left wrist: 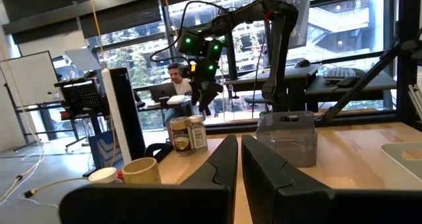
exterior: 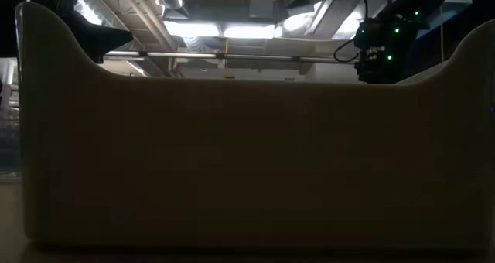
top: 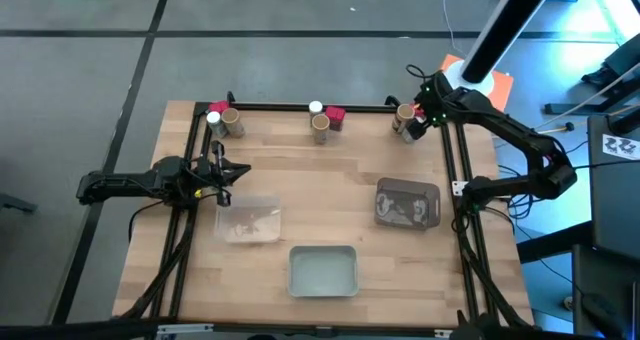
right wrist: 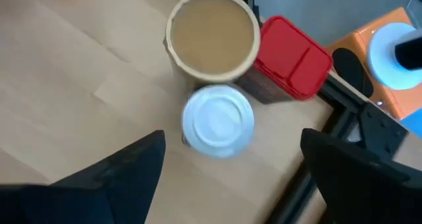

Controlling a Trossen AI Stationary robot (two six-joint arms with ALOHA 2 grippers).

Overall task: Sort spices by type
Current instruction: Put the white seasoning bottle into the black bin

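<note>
Three clusters of spices stand along the table's far edge: a left one point(top: 222, 119), a middle one point(top: 325, 121) and a right one point(top: 405, 120). Each has a tan cork-coloured cylinder, a white-lidded jar and a red packet. My right gripper point(top: 418, 118) hangs open above the right cluster. In the right wrist view its fingers point(right wrist: 132, 168) stand either side of the white-lidded jar point(right wrist: 217, 122), apart from it. The cork cylinder point(right wrist: 212, 36) and red packet point(right wrist: 295, 56) stand just beyond. My left gripper point(top: 232, 170) is shut and held level near the table's left side.
Three shallow trays lie on the table: a clear one point(top: 250, 220) by my left gripper, a grey one point(top: 407, 202) on the right and a pale one point(top: 323, 270) near the front edge, whose wall point(exterior: 247, 162) blocks the low view. A black frame point(top: 300, 106) edges the table.
</note>
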